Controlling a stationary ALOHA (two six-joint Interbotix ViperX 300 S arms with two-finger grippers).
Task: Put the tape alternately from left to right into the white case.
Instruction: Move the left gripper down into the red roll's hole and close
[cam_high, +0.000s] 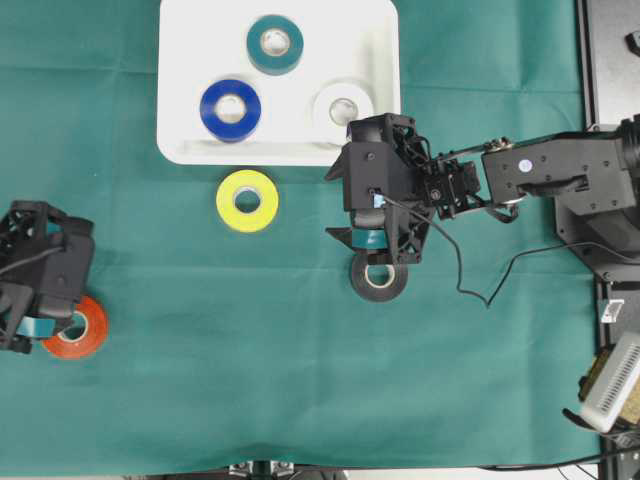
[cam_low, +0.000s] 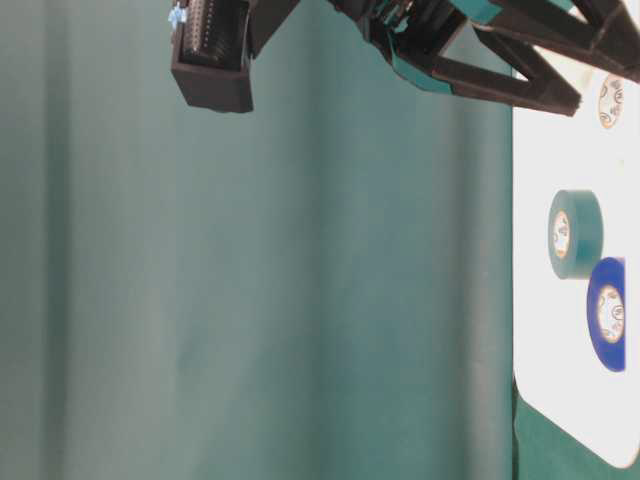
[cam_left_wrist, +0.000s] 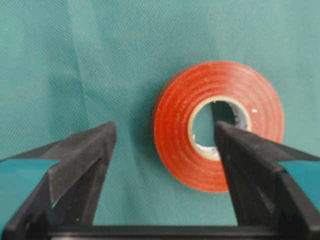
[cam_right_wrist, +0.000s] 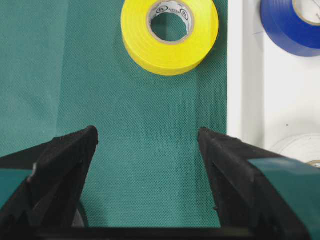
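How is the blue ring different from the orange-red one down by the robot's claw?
The blue roll lies inside the white case, beside the teal roll and white roll; the orange-red roll lies out on the green cloth. No gripper is near the blue roll, while the open left gripper hangs right over the orange-red one. Both are glossy rings with pale cores, lying flat.
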